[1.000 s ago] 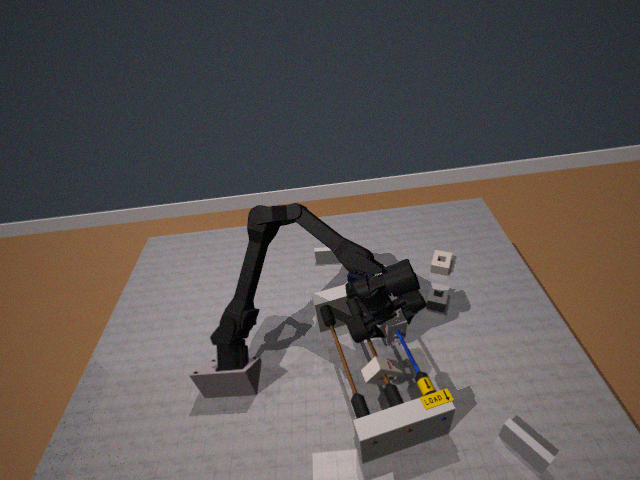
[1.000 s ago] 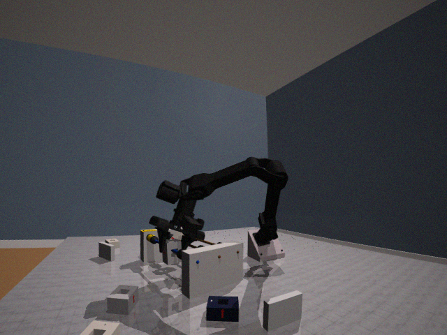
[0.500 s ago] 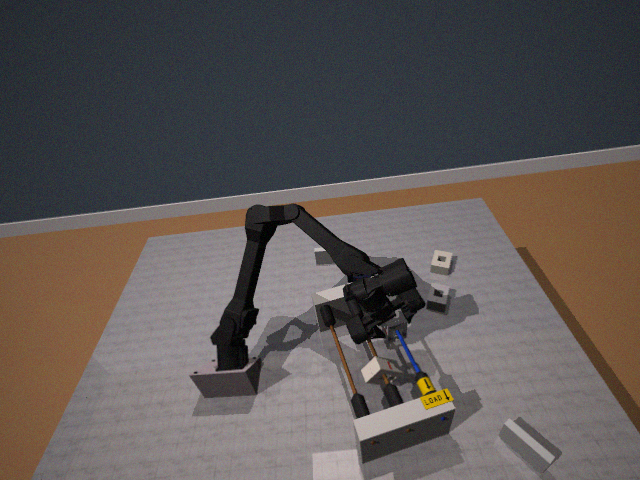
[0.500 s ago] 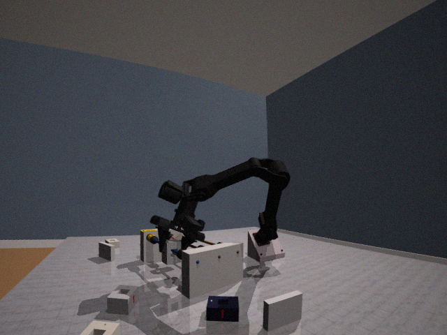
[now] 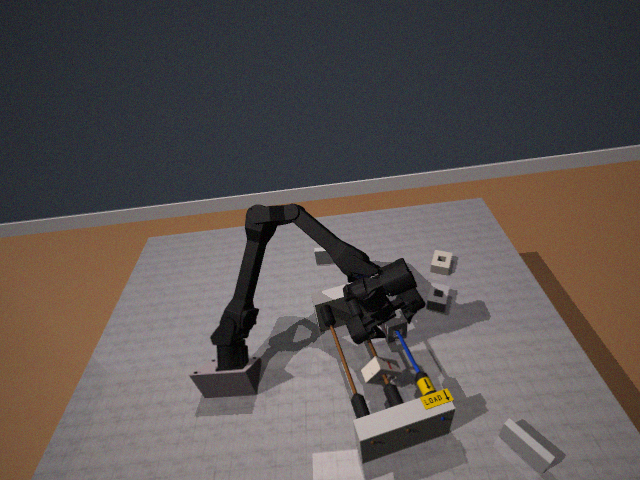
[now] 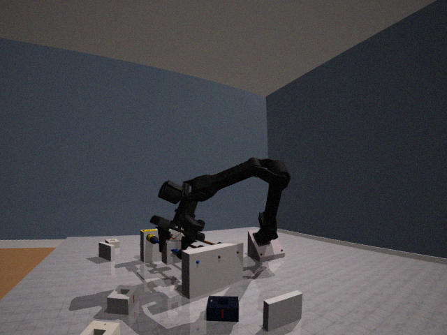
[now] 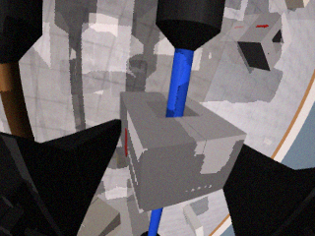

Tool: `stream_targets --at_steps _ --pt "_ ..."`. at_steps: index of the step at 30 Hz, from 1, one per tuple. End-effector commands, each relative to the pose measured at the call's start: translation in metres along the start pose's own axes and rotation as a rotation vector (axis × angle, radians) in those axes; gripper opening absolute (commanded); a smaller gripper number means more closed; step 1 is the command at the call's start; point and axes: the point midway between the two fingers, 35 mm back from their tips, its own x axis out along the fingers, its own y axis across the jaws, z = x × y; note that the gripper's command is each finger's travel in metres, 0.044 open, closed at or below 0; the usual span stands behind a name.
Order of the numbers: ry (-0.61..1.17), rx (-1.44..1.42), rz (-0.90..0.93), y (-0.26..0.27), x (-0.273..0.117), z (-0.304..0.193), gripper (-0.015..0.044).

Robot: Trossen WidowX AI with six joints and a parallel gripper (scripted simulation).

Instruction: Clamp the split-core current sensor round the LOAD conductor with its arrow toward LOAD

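The top view's edge cuts off a white block (image 5: 338, 466) at six o'clock. The red mark (image 7: 126, 143) at the grey sensor's (image 5: 399, 328) (image 6: 166, 253) (image 7: 172, 169) nine o'clock is too slanted to read.

Three cameras, two wide and one close

The top view looked from high up, slanting down over the table (image 5: 155, 289) (image 6: 343, 270) toward a wall (image 5: 310, 103). It stood well back, so the whole arm (image 5: 248, 268) (image 6: 235, 176) was inside. Its nearer side had the LOAD marker (image 5: 436, 398) (image 6: 148, 229).

The exterior view was lower, a little above the table, and faced across it from the other end; there the marker was on the far side. Both these views shared the arm and the conductors' area.

The wrist view looked from very near, between the fingers (image 5: 377, 333) (image 6: 163, 243), down upon the sensor (image 5: 397, 328) (image 6: 166, 252) (image 7: 172, 167), which the top view also showed, but small.
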Motion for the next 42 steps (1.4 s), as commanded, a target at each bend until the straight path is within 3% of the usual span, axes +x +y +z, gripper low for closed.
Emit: stream_targets --at_steps 1,28,42 --pt "0.000 0.000 0.001 0.0001 0.0000 0.0001 0.0263" --pt "0.000 0.000 0.001 0.0001 0.0000 0.0001 0.0263" --pt "0.000 0.000 0.000 0.0000 0.0000 0.0000 0.0169"
